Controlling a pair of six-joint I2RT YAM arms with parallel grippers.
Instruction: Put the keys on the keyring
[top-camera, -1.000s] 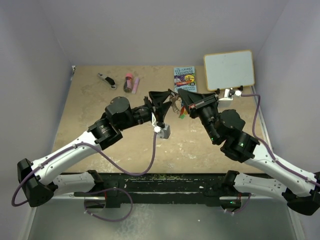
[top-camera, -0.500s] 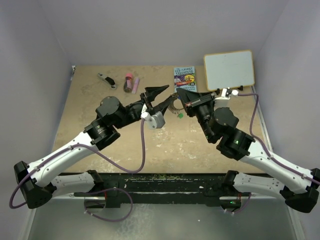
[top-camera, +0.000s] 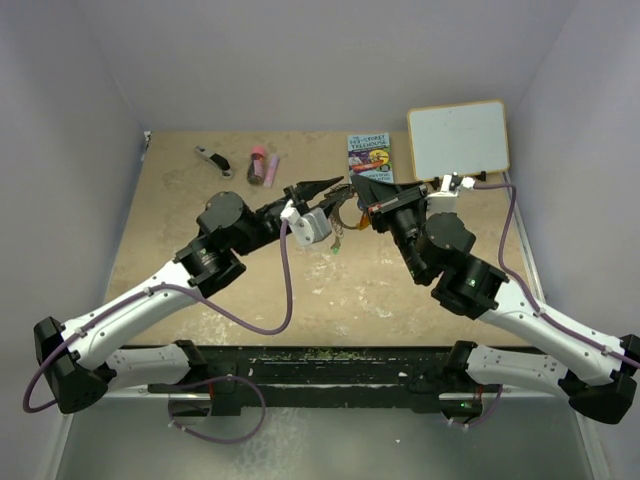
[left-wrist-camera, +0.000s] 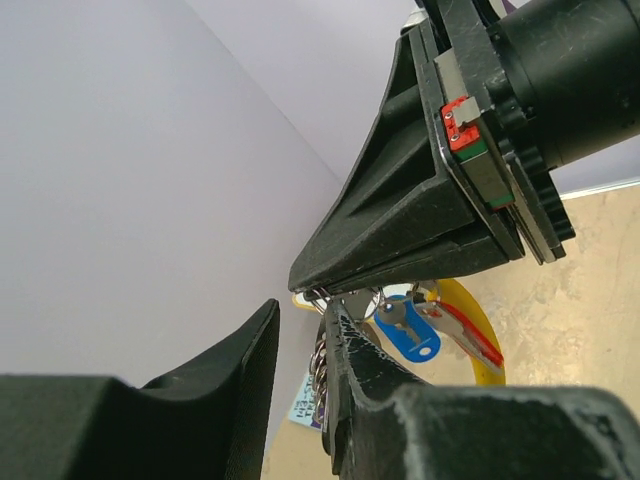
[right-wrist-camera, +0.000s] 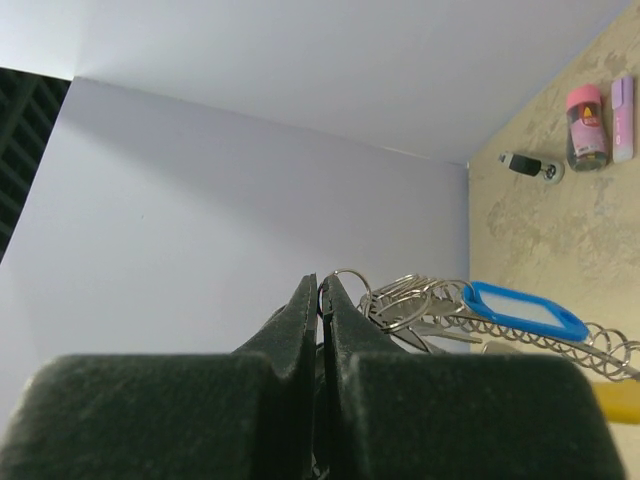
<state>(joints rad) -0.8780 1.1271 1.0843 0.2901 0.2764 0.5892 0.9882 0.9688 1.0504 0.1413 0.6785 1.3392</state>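
Observation:
The keyring (top-camera: 347, 212) hangs in the air between my two grippers. My right gripper (top-camera: 352, 188) is shut on a thin wire loop at its top (right-wrist-camera: 320, 285). In the right wrist view a blue key tag (right-wrist-camera: 525, 310) and the ring's beaded rim (right-wrist-camera: 560, 336) trail to the right. In the left wrist view the blue key (left-wrist-camera: 408, 330), a red key (left-wrist-camera: 466, 336) and the ring's yellow stretch (left-wrist-camera: 482, 330) hang under the right fingers. My left gripper (top-camera: 318, 196) is open (left-wrist-camera: 305, 312), its right finger beside the rim. A green key (top-camera: 335, 243) shows below the ring; whether it hangs or lies I cannot tell.
A small book (top-camera: 369, 155) and a whiteboard (top-camera: 458, 138) lie at the back right. A pink tube and case (top-camera: 263, 165) and a black-and-silver tool (top-camera: 212, 160) lie at the back left. Grey walls close in the table on three sides.
My left gripper has risen a little and turned, with its fingers spread. The green key has shifted left and lower. The right gripper has barely moved.

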